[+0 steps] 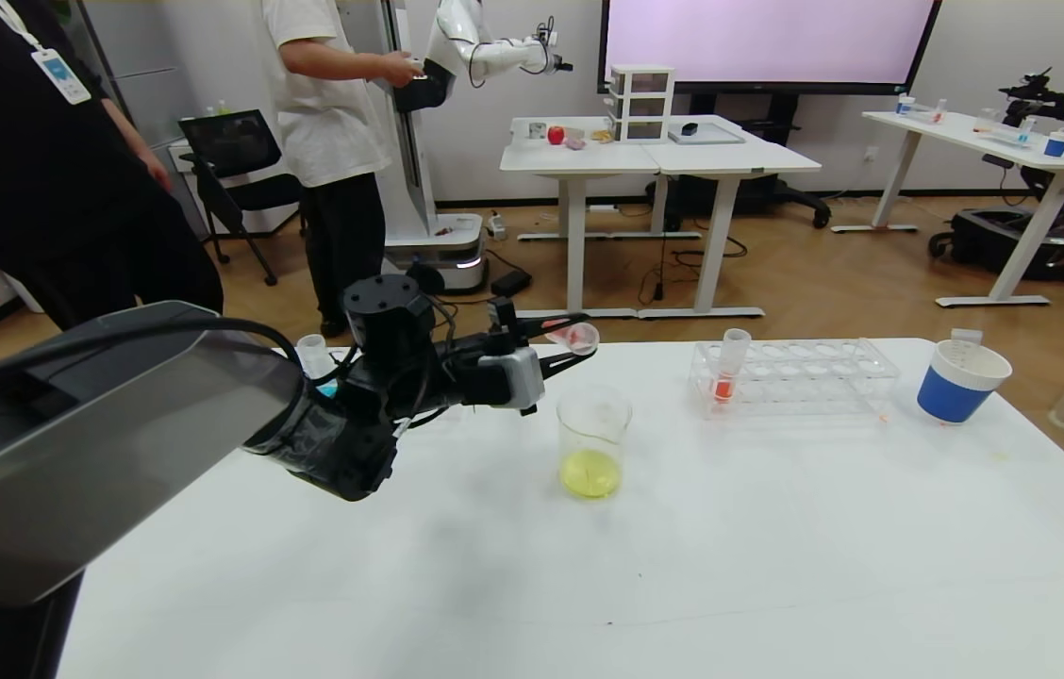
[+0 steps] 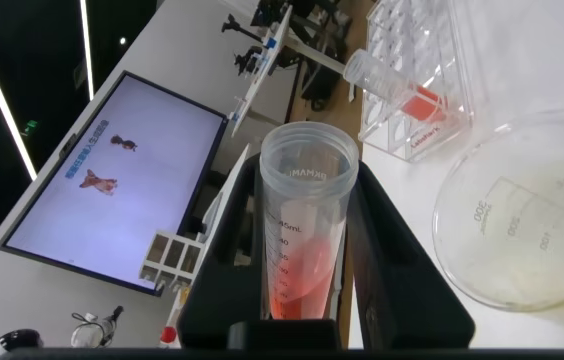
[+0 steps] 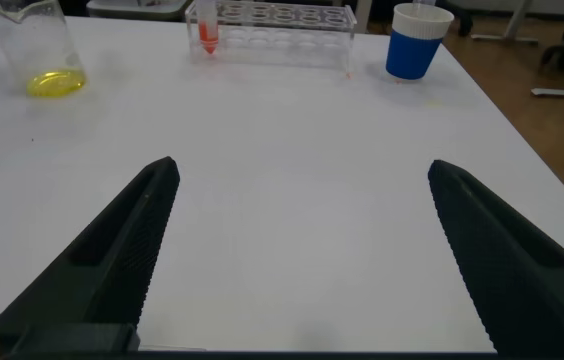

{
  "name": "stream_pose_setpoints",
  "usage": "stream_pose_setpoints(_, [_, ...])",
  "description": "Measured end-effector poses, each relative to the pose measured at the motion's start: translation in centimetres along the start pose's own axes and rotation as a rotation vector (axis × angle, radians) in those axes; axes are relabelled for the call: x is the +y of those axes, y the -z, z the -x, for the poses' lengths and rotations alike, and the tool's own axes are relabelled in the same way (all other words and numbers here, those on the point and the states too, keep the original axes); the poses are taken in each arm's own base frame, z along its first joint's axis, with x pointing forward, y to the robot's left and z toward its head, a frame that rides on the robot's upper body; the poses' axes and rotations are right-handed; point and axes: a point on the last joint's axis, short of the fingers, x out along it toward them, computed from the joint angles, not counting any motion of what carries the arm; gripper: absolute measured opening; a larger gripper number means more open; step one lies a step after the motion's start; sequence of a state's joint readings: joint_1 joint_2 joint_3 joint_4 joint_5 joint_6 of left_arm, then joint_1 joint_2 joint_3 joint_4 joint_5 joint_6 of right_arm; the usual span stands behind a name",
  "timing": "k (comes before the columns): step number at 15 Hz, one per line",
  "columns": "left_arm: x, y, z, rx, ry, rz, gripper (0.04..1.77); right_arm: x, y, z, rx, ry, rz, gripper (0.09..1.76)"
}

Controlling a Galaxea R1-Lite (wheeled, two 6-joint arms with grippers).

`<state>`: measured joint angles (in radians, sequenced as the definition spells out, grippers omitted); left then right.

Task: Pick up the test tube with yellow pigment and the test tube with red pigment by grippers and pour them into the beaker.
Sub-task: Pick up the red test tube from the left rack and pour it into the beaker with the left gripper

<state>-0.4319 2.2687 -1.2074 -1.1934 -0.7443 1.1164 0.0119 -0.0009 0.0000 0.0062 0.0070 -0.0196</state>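
My left gripper (image 1: 577,341) is shut on the test tube with red pigment (image 1: 573,334), held tilted almost level, its open mouth above the far rim of the beaker (image 1: 593,441). In the left wrist view the tube (image 2: 305,235) sits between the black fingers (image 2: 230,250), with orange-red liquid pooled low inside. The beaker (image 2: 517,225) holds yellow liquid at its bottom. A second tube with orange-red liquid (image 1: 729,368) stands in the clear rack (image 1: 801,375). The test tube with yellow pigment is out of view. My right gripper (image 3: 302,168) is open and empty over bare table.
A blue-and-white paper cup (image 1: 960,381) stands right of the rack. A clear tube with cyan liquid (image 1: 313,355) stands behind my left arm. People and desks are beyond the table's far edge. The rack (image 3: 277,18), beaker (image 3: 37,45) and cup (image 3: 417,40) show in the right wrist view.
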Motion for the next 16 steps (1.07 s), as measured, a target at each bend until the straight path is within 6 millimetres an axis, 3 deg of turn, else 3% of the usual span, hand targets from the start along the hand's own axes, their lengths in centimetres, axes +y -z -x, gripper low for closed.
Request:
stream_pose_setpoints(5, [0.2,0.9,-0.1,0.020,0.014,-0.143,0.50,0.0,0.0,0.0,0.000,0.000,0.000,1.74])
stream_pose_setpoints(16, [-0.9,1.4,-0.9,0.011,0.031,-0.285,0.50,0.0,0.0,0.0,0.000,0.000,0.000,1.74])
